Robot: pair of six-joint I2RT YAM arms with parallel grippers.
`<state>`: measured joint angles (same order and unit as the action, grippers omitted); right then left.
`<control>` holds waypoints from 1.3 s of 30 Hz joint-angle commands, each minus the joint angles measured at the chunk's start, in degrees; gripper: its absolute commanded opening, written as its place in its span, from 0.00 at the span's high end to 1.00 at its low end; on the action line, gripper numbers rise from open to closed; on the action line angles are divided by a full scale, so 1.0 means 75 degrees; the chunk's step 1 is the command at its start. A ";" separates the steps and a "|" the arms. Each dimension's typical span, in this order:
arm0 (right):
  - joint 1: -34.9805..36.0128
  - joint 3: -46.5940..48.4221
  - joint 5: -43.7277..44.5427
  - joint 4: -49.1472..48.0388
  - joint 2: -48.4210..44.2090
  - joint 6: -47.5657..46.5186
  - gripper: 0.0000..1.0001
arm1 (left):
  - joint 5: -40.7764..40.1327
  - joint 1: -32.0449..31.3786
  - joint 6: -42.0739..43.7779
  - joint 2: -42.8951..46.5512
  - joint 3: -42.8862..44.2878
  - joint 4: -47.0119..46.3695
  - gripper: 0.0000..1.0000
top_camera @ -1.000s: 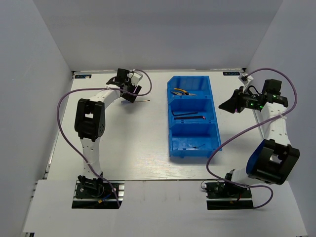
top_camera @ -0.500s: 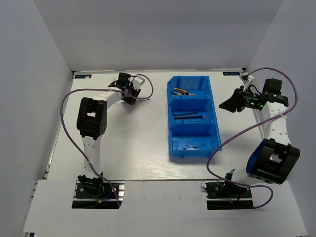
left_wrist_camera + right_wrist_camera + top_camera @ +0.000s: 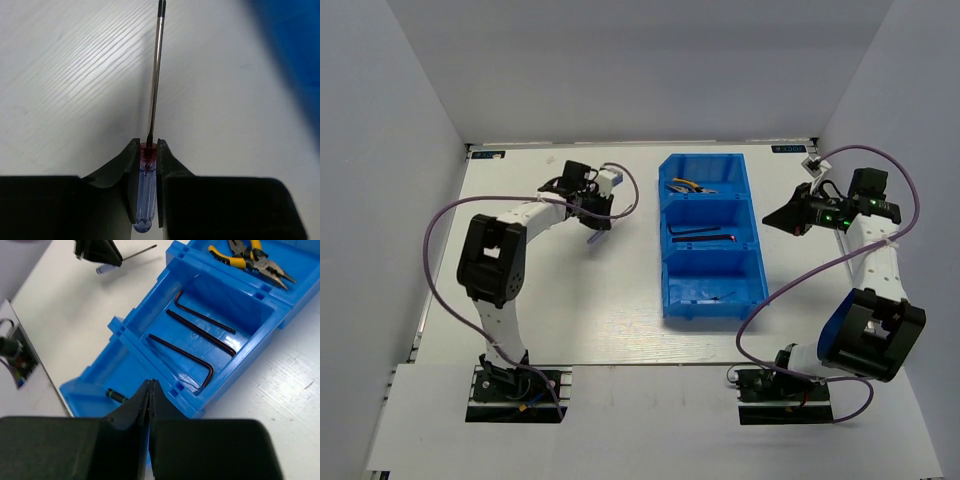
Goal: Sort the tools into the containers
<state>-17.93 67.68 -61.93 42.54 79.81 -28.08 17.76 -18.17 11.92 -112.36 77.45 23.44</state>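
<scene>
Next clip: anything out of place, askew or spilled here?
Nothing looks damaged or spilled. The one item outside the blue bin is a blue-handled screwdriver, clamped in the left tool, left of the bin. Pliers and hex keys lie in separate compartments.

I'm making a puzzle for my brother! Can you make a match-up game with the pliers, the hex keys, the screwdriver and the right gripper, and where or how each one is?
1 pliers
2 hex keys
3 screwdriver
4 right gripper

A shut, empty
B far compartment of the blue bin
C clamped in the left gripper
D middle compartment

Pairs: 1-B, 2-D, 3-C, 4-A
</scene>
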 commanded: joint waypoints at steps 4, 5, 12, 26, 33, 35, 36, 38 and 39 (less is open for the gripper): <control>0.0001 0.0350 -0.0403 0.0936 -0.0341 -0.1037 1.00 | 0.3700 -0.0892 -0.1635 0.2228 -0.0318 -0.2349 1.00; 0.0012 0.0363 -0.0391 0.0972 -0.0341 -0.1038 1.00 | 0.4167 -0.1172 -0.1961 0.2300 -0.0400 -0.2932 1.00; 0.0012 0.0445 -0.0298 0.1265 -0.0247 -0.1296 1.00 | 0.5202 -0.2439 -0.2995 0.2301 -0.0846 -0.4320 1.00; -0.0023 0.0269 0.0031 0.1674 -0.0715 -0.1694 0.94 | 0.3329 -0.3928 -0.2785 0.1001 -0.0531 -0.4017 0.93; -0.0035 0.0070 0.0183 0.1944 -0.1008 -0.1940 0.76 | 0.2731 -0.4069 -0.2785 0.1151 -0.0670 -0.3805 0.46; -0.0023 0.0046 0.0230 0.2050 -0.1055 -0.1952 0.72 | 0.2485 -0.4069 -0.2785 0.1432 -0.0670 -0.3654 0.44; -0.0023 0.0046 0.0242 0.2166 -0.1044 -0.1987 0.72 | 0.2414 -0.4069 -0.2785 0.1561 -0.0670 -0.3572 0.43; -0.0034 0.0058 0.0347 0.2179 -0.1055 -0.1917 0.69 | 0.2227 -0.4069 -0.2715 0.1854 -0.0670 -0.3490 0.41; -0.0011 0.0058 0.0394 0.2260 -0.1079 -0.1894 0.65 | 0.1959 -0.4069 -0.2715 0.2030 -0.0670 -0.3373 0.39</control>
<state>-17.96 68.45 -59.72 57.21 72.95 -41.52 36.49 -48.49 -9.28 -104.20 71.20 -3.07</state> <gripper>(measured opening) 0.332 0.601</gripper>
